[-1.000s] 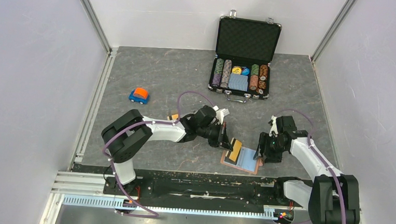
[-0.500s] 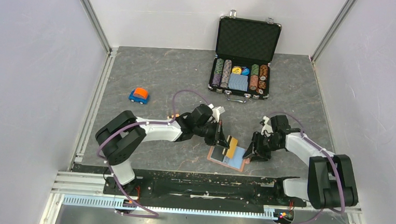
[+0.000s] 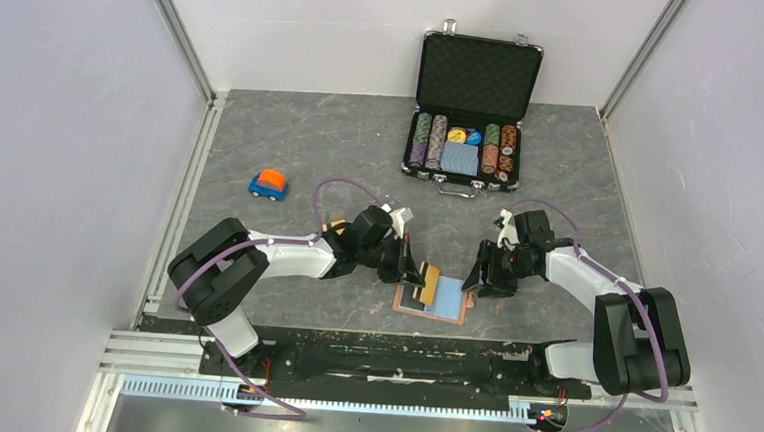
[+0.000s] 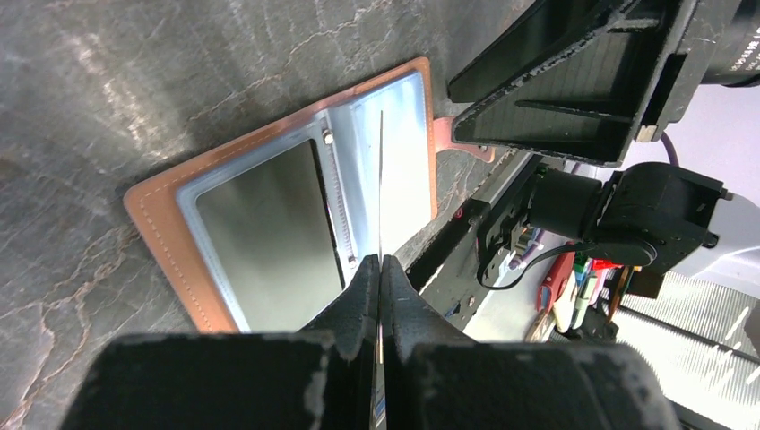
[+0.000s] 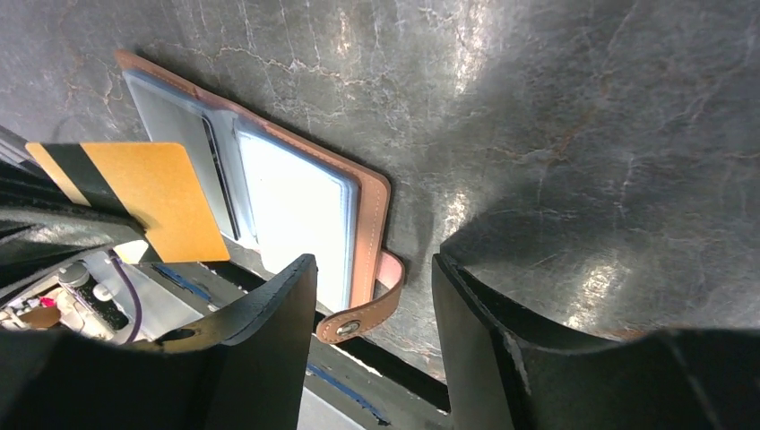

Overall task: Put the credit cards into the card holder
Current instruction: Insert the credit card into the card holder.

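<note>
The card holder [image 3: 445, 302] lies open and flat near the table's front edge, tan outside and blue with clear sleeves inside. My left gripper [image 3: 417, 274] is shut on a gold-orange credit card [image 3: 430, 282] with a black stripe, held on edge over the holder's spine. In the left wrist view the card [image 4: 381, 179] shows edge-on above the holder [image 4: 152, 210]. My right gripper [image 3: 478, 279] is open just right of the holder. In the right wrist view its jaws [image 5: 372, 269] straddle the snap tab [image 5: 367, 313] without touching it; the holder [image 5: 296, 206] and card [image 5: 152, 193] lie beyond.
An open black poker-chip case [image 3: 473, 131] stands at the back. A blue-and-orange toy car [image 3: 269, 183] sits at the left. A small orange object [image 3: 334, 225] peeks from behind my left arm. The black front rail [image 3: 379, 361] runs just below the holder.
The card holder has slid left along the front edge. Both grippers moved left with it, the left one still holding the card over the holder.
</note>
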Tool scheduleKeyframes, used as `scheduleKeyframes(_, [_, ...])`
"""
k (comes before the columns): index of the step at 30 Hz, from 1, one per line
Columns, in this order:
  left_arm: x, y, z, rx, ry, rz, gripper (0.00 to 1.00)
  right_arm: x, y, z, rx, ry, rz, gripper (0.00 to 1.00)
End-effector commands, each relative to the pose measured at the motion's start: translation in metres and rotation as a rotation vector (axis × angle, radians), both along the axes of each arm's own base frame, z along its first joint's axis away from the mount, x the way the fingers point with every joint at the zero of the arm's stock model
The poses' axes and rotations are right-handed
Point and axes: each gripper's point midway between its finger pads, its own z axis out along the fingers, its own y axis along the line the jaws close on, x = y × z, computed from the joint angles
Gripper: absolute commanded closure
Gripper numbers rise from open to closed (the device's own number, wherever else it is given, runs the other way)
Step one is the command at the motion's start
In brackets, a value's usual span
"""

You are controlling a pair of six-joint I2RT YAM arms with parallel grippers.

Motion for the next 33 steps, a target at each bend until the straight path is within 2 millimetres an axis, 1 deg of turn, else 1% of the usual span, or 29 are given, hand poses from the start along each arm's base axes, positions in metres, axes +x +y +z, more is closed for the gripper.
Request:
scheduleKeyframes(1, [0.007,-0.001,0.013,-0.048,-0.010,0.051,0.98,-0.008,-0.015,-0.012,-0.083,-0.033,0.016,0.46])
scheduleKeyframes(5, [0.005,-0.002,0.009,-0.066,0.013,0.060,0.98,-0.019,-0.017,-0.018,-0.084,-0.021,0.015,0.47])
scheduleKeyframes(10, [0.005,-0.007,0.009,-0.114,0.040,0.078,0.98,-0.025,-0.016,-0.022,-0.075,-0.017,0.009,0.47])
scheduleKeyframes(20, [0.004,-0.004,-0.007,-0.093,0.069,0.105,0.98,-0.029,-0.014,-0.025,-0.057,-0.015,0.002,0.48])
scheduleKeyframes(27, [0.002,-0.010,-0.019,-0.087,0.091,0.086,0.98,-0.031,-0.014,-0.027,-0.054,-0.012,-0.002,0.49])
scheduleKeyframes(33, [0.000,-0.014,-0.020,-0.096,0.105,0.082,0.98,-0.032,-0.013,-0.028,-0.047,-0.011,-0.001,0.49])
